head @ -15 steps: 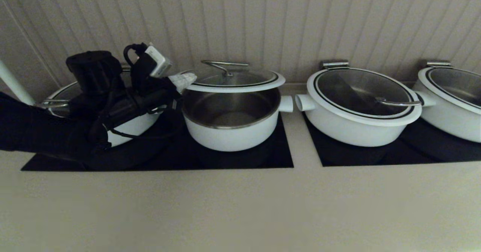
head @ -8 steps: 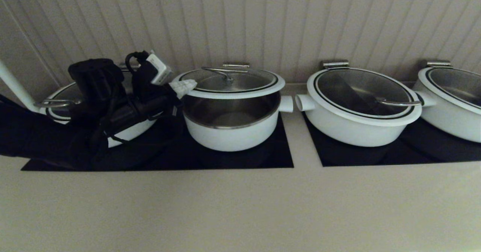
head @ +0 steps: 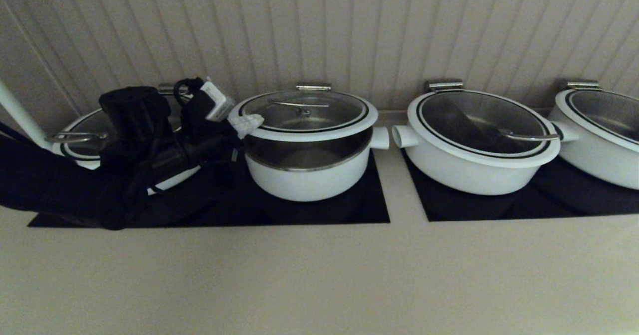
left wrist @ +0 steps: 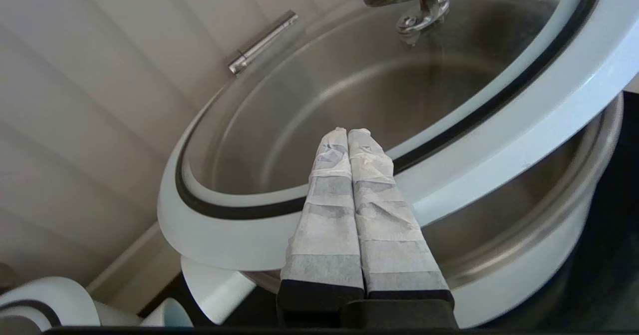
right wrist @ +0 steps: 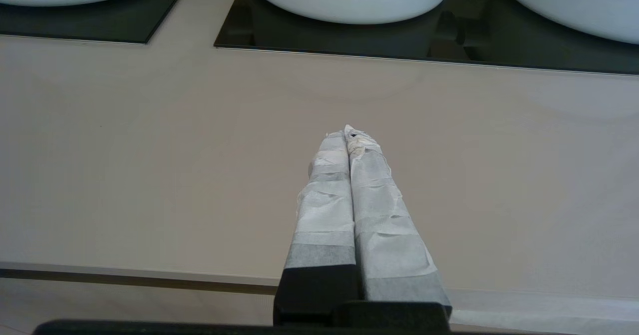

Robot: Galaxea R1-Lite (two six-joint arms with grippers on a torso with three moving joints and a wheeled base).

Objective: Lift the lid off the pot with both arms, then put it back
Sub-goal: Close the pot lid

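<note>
Beige counter (head: pixel 319 275), frame center: left gripper (left wrist: pixel 348 138) closed over lid (head: pixel 304 120) rim, lid tilted above pot (head: pixel 309 175). Right gripper (right wrist: pixel 349 135) closed, empty, over counter.

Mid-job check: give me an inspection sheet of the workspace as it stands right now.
Surface: beige counter with black cooktop panels.
Job's things: lid tilted above the pot, near side raised, pot's steel inside showing.
Clutter: three wider lidded pots; nothing loose seen.
Grippers: left gripper shut on the lid's rim; right gripper shut, empty, over bare counter.
Cables: black loops on the left arm.
Surroundings: ribbed wall.
</note>
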